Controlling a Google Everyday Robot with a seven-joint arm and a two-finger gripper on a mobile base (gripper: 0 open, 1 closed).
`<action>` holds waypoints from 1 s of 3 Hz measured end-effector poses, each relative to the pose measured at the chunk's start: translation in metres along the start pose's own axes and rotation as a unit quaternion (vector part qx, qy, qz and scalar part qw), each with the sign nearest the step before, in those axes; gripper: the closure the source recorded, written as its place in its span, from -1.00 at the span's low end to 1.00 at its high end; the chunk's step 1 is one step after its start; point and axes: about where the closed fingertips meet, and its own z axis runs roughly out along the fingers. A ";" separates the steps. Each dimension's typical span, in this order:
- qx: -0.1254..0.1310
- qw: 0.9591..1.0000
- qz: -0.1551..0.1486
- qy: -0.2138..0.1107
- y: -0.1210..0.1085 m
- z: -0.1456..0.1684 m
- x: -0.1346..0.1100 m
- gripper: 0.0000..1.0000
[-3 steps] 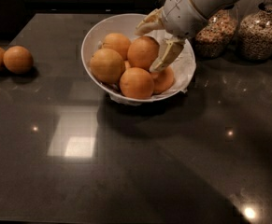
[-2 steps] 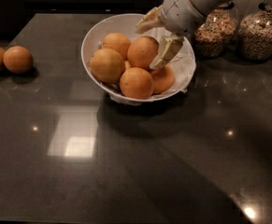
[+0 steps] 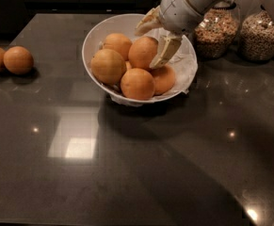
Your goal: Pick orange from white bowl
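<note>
The white bowl [image 3: 93, 40] with crinkled paper lining stands at the back middle of the dark counter and holds several oranges. My gripper [image 3: 152, 43] reaches into it from the upper right. Its two pale fingers [image 3: 165, 51] stand open around the topmost orange [image 3: 142, 53], which rests on the pile at the bowl's right. One finger is at the orange's upper back, the other on its right side. The gripper is not yet closed on this orange. The orange still sits among the others.
Two loose oranges [image 3: 18, 60] lie at the far left of the counter. Two glass jars of grain [image 3: 214, 31] stand at the back right, just behind my arm. The dark glossy counter [image 3: 141, 164] stretches out in front of the bowl.
</note>
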 end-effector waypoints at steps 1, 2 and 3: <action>0.000 1.000 0.000 0.000 0.000 0.000 0.000 -0.22; -0.018 1.000 0.000 -0.010 0.006 0.014 -0.003 -0.22; -0.021 1.000 0.001 -0.012 0.006 0.015 -0.005 -0.26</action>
